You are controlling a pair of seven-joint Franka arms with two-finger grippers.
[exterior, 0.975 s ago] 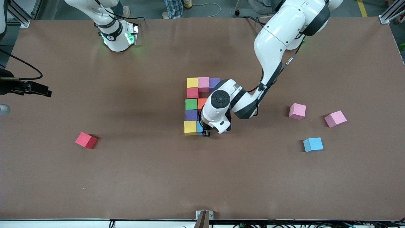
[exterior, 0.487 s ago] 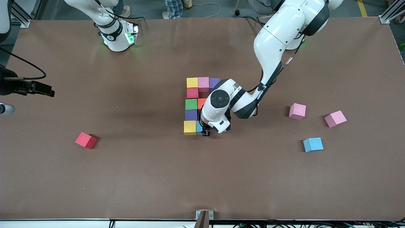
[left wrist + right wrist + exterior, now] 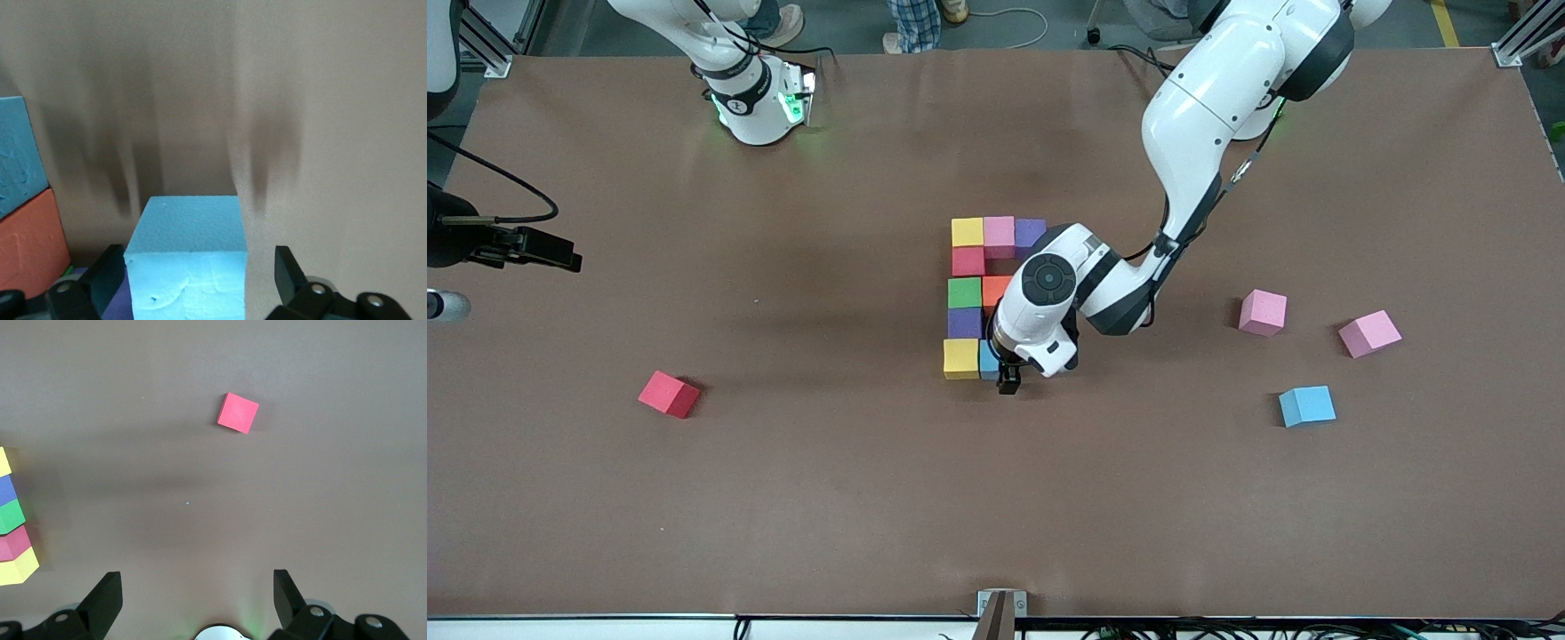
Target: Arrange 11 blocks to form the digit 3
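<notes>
Partly built digit 3 [image 3: 983, 298] at mid-table. Bar farthest from the front camera: yellow block [image 3: 967, 232], pink block [image 3: 999, 233], purple block [image 3: 1030, 232], touching in a row. Linked by red block [image 3: 967, 261] to green block [image 3: 964, 292], with orange block [image 3: 994, 290] beside it toward the left arm's end. Second purple block [image 3: 964, 323] touching the green one on its camera side, then second yellow block [image 3: 960, 358] with a light blue block [image 3: 988, 359] against it, forming the nearest bar.

Left gripper [image 3: 1008, 380] low at that nearest bar, at its end toward the left arm. In the left wrist view, left gripper [image 3: 193, 277] straddling a light blue cube [image 3: 188, 257]; fingers [image 3: 288, 273] spread wide, a visible gap on one side, no grip on the foam. Another light blue face [image 3: 19, 157] and the orange face [image 3: 30, 233] at that view's edge.

Right gripper [image 3: 193, 590] waiting high over the right arm's end of the table, fingers wide apart, holding nothing; loose red cube [image 3: 237, 413] on the table below.

Scattered: loose red cube [image 3: 669, 394] toward the right arm's end; two pink cubes [image 3: 1263, 312] [image 3: 1369, 333] and a loose light blue cube [image 3: 1307, 405] toward the left arm's end.
</notes>
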